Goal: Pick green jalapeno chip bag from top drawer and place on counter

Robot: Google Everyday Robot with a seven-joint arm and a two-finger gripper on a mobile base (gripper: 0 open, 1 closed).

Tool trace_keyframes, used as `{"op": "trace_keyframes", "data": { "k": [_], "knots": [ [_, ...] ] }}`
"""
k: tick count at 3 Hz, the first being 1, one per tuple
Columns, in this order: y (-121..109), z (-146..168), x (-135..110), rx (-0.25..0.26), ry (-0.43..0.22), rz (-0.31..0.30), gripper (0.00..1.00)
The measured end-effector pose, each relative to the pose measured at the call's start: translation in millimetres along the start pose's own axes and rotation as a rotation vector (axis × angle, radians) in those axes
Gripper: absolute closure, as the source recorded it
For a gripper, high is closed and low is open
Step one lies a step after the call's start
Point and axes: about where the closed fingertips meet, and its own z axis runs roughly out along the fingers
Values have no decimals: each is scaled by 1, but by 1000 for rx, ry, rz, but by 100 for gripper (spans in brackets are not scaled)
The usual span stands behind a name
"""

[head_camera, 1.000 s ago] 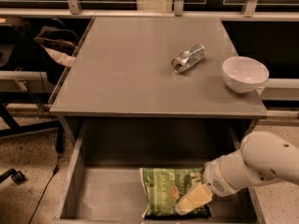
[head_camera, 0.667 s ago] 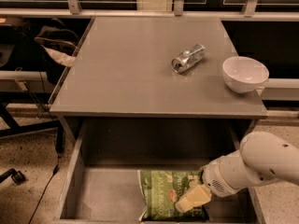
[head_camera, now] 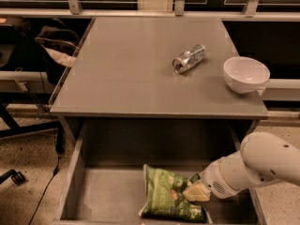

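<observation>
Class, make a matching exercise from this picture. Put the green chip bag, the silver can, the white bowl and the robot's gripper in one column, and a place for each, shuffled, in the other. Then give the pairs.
1. green chip bag
2. silver can
3. white bowl
4. gripper

A. upright near the right edge of the counter
B. on its side on the counter, left of the bowl
C. lying in the open top drawer, near its front
D. down in the drawer, at the bag's right side

Pairs: 1-C, 2-B, 3-A, 4-D
</observation>
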Motion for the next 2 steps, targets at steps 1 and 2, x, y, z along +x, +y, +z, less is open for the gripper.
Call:
{"op": "trace_keyframes", "data": {
  "k": [1,2],
  "knots": [
    [0,0,0,0,0,0,87],
    [0,0,0,0,0,0,100]
  ]
}}
